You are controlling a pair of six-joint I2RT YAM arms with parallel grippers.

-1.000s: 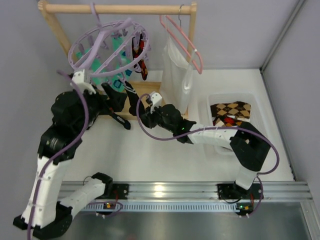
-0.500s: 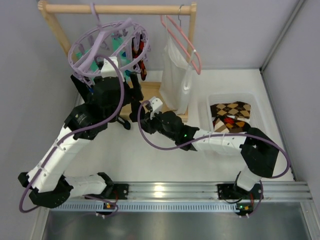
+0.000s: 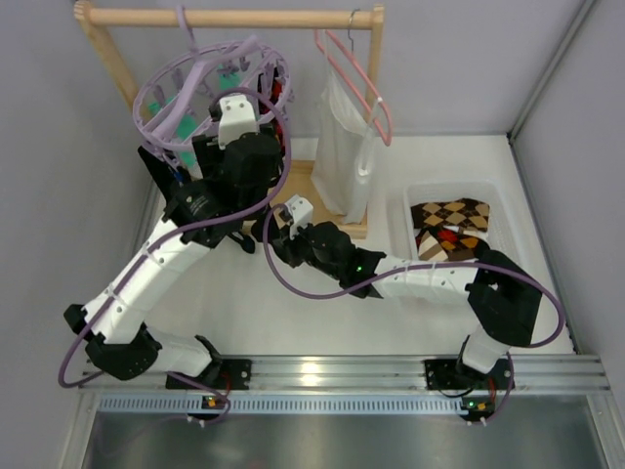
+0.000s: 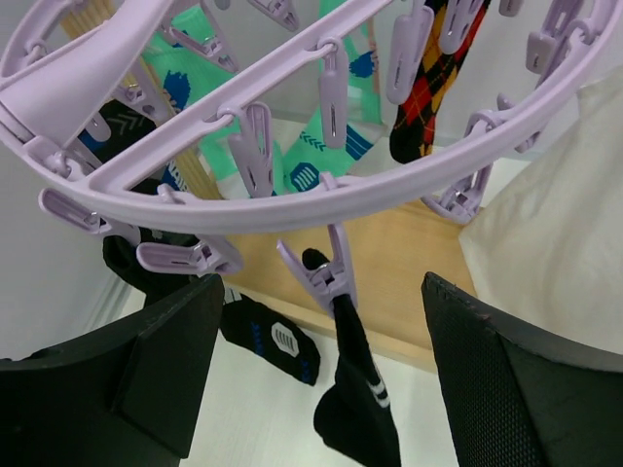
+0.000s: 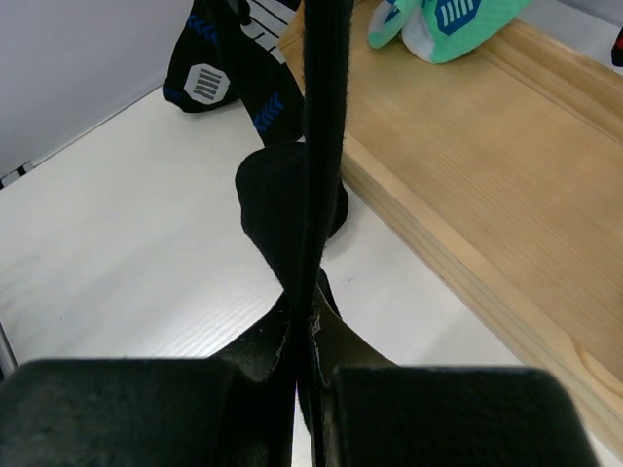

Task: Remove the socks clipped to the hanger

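The lavender hanger (image 4: 389,185) hangs from the wooden rail, its ring (image 3: 156,93) crossing the top of the left wrist view. One clip (image 4: 329,277) holds a long black sock (image 4: 360,399). My left gripper (image 4: 321,379) is open, its fingers on either side of that sock and just below the clip, touching nothing. Teal socks (image 4: 209,88) and a red-orange-black sock (image 4: 428,88) hang further back. A black sock with blue marks (image 4: 268,336) hangs at the left. My right gripper (image 5: 311,336) is shut on the lower end of a black sock (image 5: 316,146), which is pulled taut.
A pink hanger with a white garment (image 3: 347,137) hangs to the right of the ring. A clear bin (image 3: 418,191) at the right holds argyle socks. The wooden rack base (image 3: 298,181) lies under the hanger, and the right arm (image 3: 420,274) stretches across the table.
My left arm has turned and shifted a short way at the hanger, with its jaws narrowing a little. My right gripper stays shut on the black sock and has shifted slightly toward me.
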